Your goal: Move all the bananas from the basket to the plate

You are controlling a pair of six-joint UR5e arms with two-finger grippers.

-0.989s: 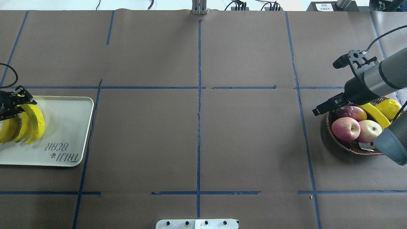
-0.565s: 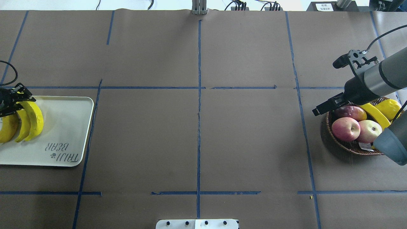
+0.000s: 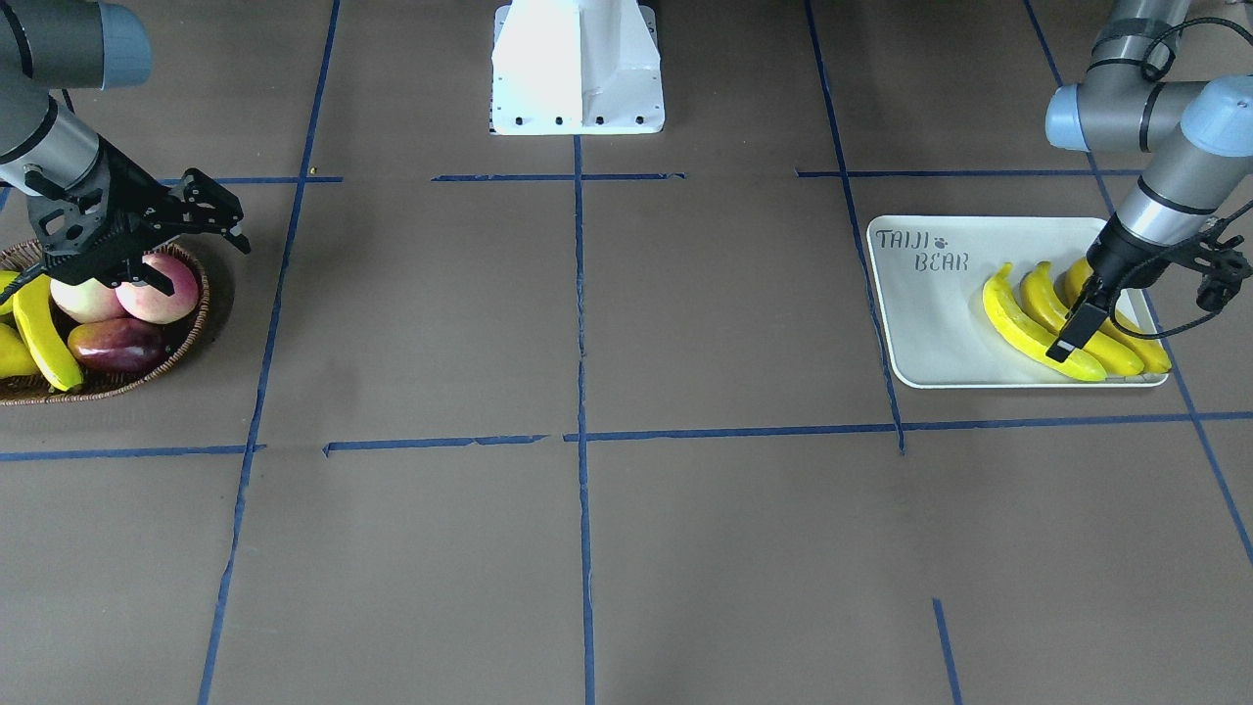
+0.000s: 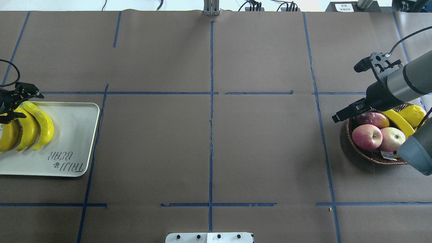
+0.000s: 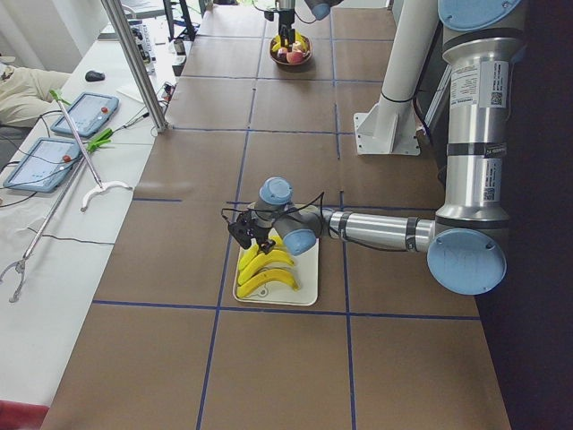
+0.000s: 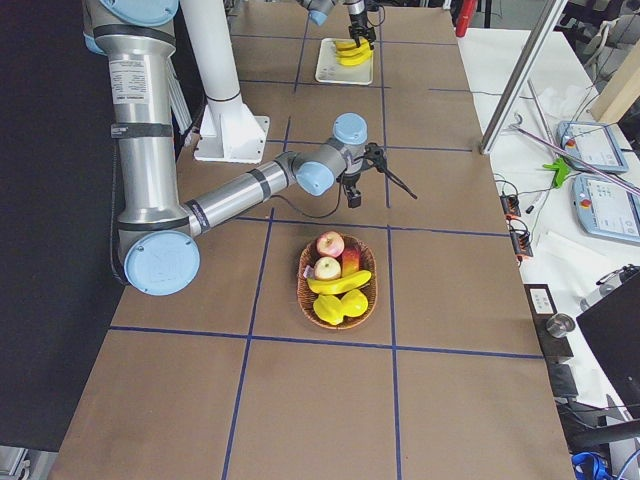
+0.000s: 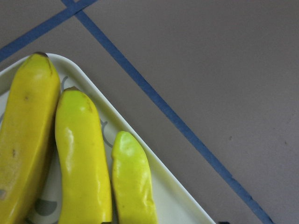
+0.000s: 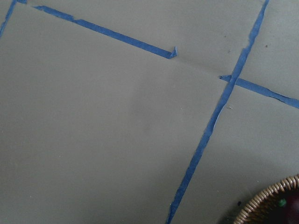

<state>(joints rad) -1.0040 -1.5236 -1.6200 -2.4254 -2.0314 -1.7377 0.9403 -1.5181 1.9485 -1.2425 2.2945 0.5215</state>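
left fingers (image 3: 1077,323) just let go, now spread and empty; third banana (image 4: 45,123) rests on plate (image 4: 74,128). you still owe last banana (image 4: 398,121) in basket (image 4: 371,156) (right fingers (image 3: 220,215) wide, empty, near it).

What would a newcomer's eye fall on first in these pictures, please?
Probably the three bright yellow bananas lying side by side on the off-white plate at the robot's left end of the table, with the open left gripper over their ends. Next, the wicker basket at the opposite end, holding apples and one more banana, the open right gripper hovering by its rim.
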